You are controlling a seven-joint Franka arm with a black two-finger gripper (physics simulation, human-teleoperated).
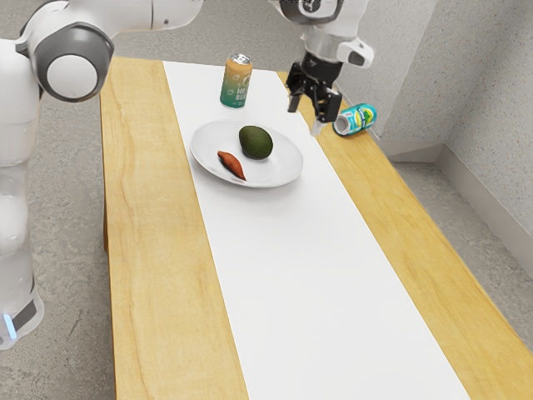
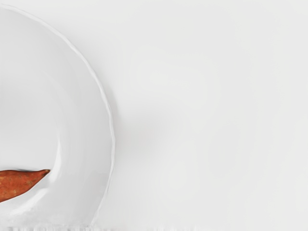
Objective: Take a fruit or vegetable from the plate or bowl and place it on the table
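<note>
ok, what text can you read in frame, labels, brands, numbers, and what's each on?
"HE": upright can, rest of the word not legible
"BL": same can, line below, rest not legible
Lying can: label print too small to read
Plate, avocado, sweet potato: no text visible

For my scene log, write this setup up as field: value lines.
plate: white, on the white runner
on plate: dark green avocado, orange-red sweet potato
upright: orange-and-green can, on the runner
on its side: teal can, on the wood
gripper: open, raised, holding nothing
task: both foods still on the plate
</note>
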